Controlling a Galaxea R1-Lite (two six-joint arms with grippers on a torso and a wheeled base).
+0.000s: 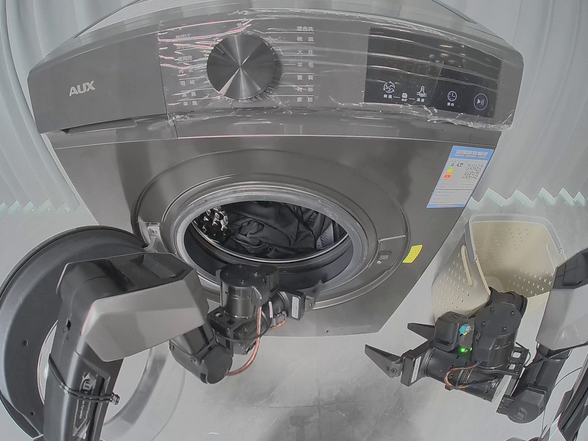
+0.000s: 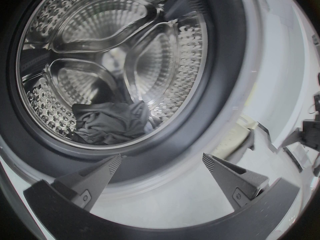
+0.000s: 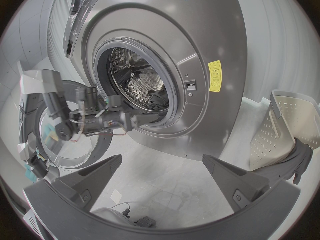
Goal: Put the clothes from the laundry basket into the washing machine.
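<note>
Overall: grey brushed-metal washing machine (image 1: 294,154), front-loading, its round door (image 1: 27,313) swung wide open to the robot's left; pale tiled floor (image 3: 160,184) underneath.
Control panel: large metal dial (image 1: 242,67) at the middle, the whole strip under crinkled clear film.
Drum (image 2: 110,50): shiny perforated steel with raised paddles, ringed by a dark rubber seal.
Clothes inside: dark clothes (image 1: 269,231) lie crumpled in a loose heap at the bottom of the drum, charcoal to black, soft folds, resting against the holed wall.
Laundry basket (image 1: 508,258): cream plastic, dotted with small holes, on the floor just beside the machine on the robot's right.
Clothes at basket: one grey garment (image 3: 296,160) is draped over the basket's rim at the corner nearest the right arm, most of it hanging down the outside, limp and wrinkled.
Left gripper (image 2: 160,157): level with the lower edge of the door opening, just outside the seal, pointed into the drum; fingers spread wide apart, nothing between them, clear of the heap.
Right gripper (image 1: 398,344): low over the floor in front of the basket, near its lower wall, aimed toward the machine; fingers likewise spread wide, holding nothing, not touching the garment.
Sticker: yellow sticker (image 1: 412,253) on the front panel, between the door opening and the basket.
</note>
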